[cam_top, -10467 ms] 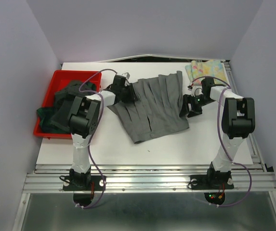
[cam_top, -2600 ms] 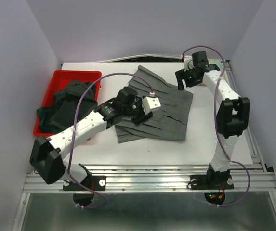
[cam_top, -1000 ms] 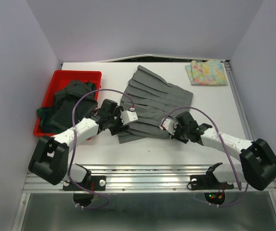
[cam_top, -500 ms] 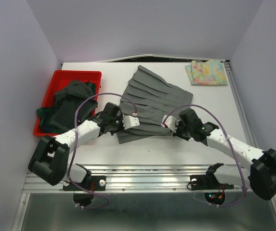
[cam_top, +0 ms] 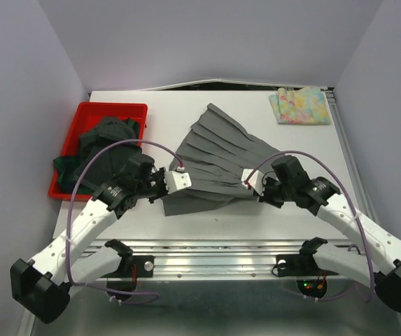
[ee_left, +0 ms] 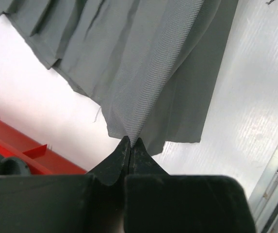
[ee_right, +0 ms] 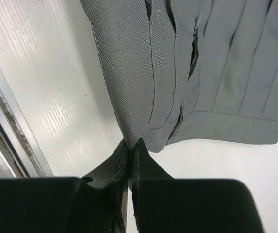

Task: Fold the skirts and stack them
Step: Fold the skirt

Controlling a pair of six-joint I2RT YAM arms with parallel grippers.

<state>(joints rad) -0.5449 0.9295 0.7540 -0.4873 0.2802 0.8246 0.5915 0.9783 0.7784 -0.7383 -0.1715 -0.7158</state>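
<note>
Skirt, grey pleated (cam_top: 217,157): lies fanned out near the middle of the table (cam_top: 221,222), the largest item on it, with its near edge lifted at two points and not yet folded over. Red bin (cam_top: 109,106) at the left edge holds a heap of dark skirts (cam_top: 99,150), crumpled and unsorted; their number cannot be told. Floral skirt (cam_top: 300,105) sits at the far right corner, well apart from the grey one, as a compact flat packet that looks already folded. Left gripper (ee_left: 129,143) has its fingers pressed together on the near left corner of the grey skirt, the cloth hanging from the pinch. Right gripper (ee_right: 130,144) is likewise clamped on the near right corner. Assessment: one skirt appears done, the grey one is at the start of its first fold, and the bin's contents are untouched, so most of the work is outstanding.
</note>
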